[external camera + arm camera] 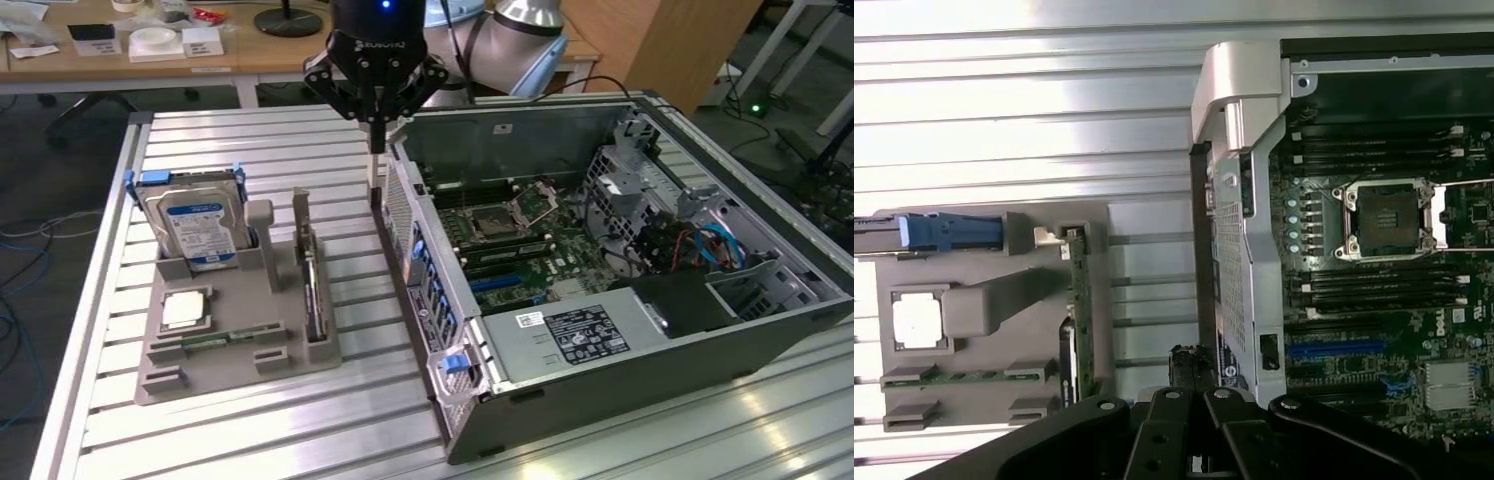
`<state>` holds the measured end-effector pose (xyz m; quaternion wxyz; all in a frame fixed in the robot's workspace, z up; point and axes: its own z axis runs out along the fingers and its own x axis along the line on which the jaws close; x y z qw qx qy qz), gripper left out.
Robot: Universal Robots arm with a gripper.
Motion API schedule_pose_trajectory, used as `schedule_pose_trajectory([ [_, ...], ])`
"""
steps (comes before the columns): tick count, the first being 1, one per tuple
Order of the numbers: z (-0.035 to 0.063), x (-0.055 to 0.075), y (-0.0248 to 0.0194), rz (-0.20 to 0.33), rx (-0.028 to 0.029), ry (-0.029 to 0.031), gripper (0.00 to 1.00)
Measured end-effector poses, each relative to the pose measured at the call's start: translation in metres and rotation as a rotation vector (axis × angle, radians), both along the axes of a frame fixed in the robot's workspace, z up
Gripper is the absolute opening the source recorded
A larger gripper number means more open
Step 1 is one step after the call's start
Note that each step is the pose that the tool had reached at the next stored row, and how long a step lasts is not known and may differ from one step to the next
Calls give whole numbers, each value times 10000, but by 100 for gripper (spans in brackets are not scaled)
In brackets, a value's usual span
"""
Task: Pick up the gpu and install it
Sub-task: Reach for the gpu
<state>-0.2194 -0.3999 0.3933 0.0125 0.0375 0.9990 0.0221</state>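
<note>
Black claw (378, 145), shut on nothing, hangs beside the case (627, 385); we judge the gpu (312, 300) unpicked in its tray (200, 372), a grasp needing opened jaws.

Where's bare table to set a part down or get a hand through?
Bare table: the wide patch camera-side of the parts tray, plus the strip between tray and computer case. Crowded: the tray itself, and inside the case.
</note>
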Motion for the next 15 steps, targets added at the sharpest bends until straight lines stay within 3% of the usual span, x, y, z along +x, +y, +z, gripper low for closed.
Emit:
schedule_pose_trajectory([
  [15, 0, -264, -8, 1, 0, 0, 11],
])
